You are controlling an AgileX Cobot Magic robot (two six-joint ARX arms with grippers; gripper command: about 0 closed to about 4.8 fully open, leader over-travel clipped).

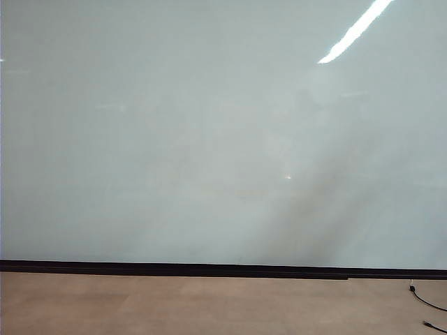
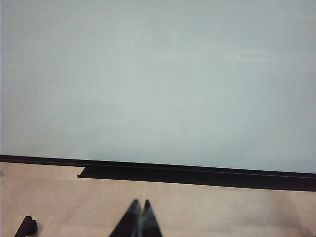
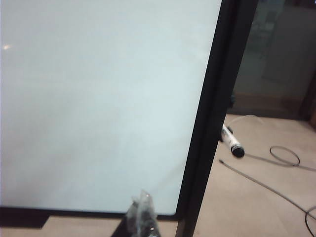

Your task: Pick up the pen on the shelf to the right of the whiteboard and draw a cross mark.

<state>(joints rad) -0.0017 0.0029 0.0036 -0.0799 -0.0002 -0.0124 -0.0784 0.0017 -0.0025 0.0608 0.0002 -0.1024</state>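
Blank whiteboard point(image 1: 209, 139) ahead of both grippers, left gripper point(image 2: 140, 203) fingertips pressed together, empty, right gripper point(image 3: 141, 197) blurry, seemingly closed, empty, pen point(image 3: 232, 141) lying well beyond its fingers.

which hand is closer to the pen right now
Right. The pen shows only in the right wrist view, lying past the whiteboard's black edge, ahead of the shut right hand. The shut left hand faces the board's lower strip, with no pen in its view.

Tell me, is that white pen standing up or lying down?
Lying down. The pen rests flat on the tan surface beyond the whiteboard's black edge, dark end nearer the camera.
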